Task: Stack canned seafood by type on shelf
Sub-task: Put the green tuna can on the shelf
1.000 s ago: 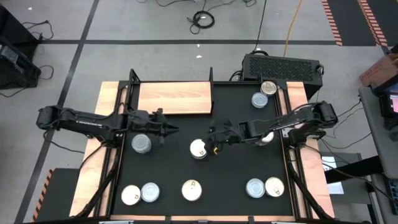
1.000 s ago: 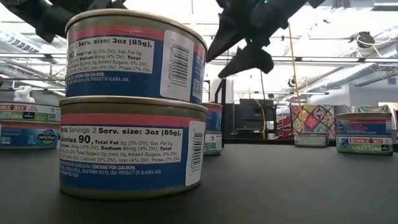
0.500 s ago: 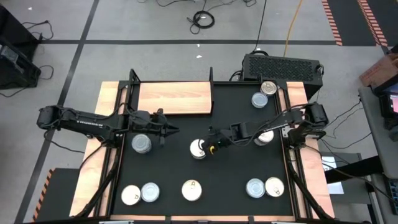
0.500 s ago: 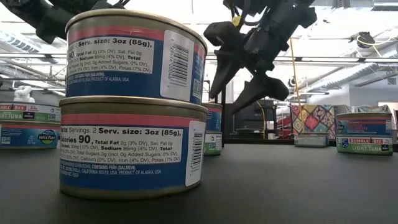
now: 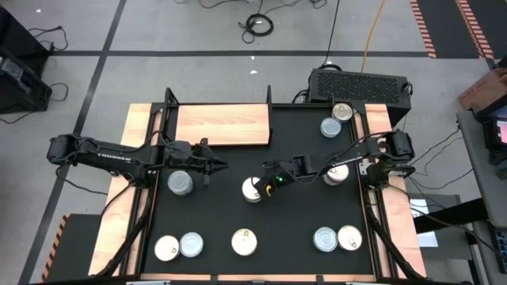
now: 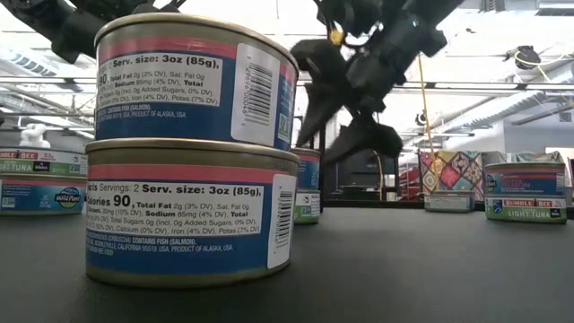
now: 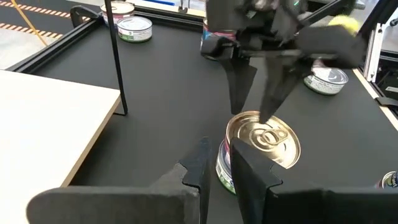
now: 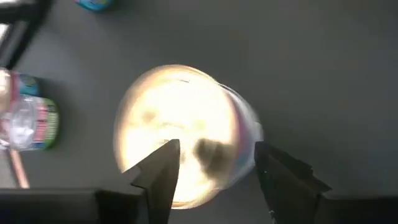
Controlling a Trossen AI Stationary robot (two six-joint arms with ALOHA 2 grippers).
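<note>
1. Overhead: my right gripper [image 5: 269,184] hangs at the middle of the black mat [image 5: 293,229], just beside and partly over a gold-topped tin [image 5: 252,188], which lies a touch toward my left arm's side. The right arm is nearer to it. My left gripper [image 5: 215,165] waits near a silvery tin [image 5: 181,183], by the front corner of the light wooden shelf [image 5: 222,124], which holds no tins yet. Other tins sit along the near edge and in the far right corner.

2. Table-level: two blue-labelled salmon tins [image 6: 193,152] stand stacked in the foreground, smooth paper wraps over ribbed metal rims. My right fingers [image 6: 316,90] point down behind them, spread apart with nothing between them.

3. Left wrist: my left fingers [image 7: 198,163] are narrow, almost together, holding nothing. Beyond them the gold tin [image 7: 261,140], round, flat, shiny, with a pull tab, sits under the right arm's downward fingers.

4. Right wrist: I look straight down on the tin's bright lid [image 8: 177,143]; my two fingers [image 8: 158,171] stand open across part of it, not yet gripping. Being round, it has no long axis, so I judge any approach angle works; I need to centre and drop.
</note>
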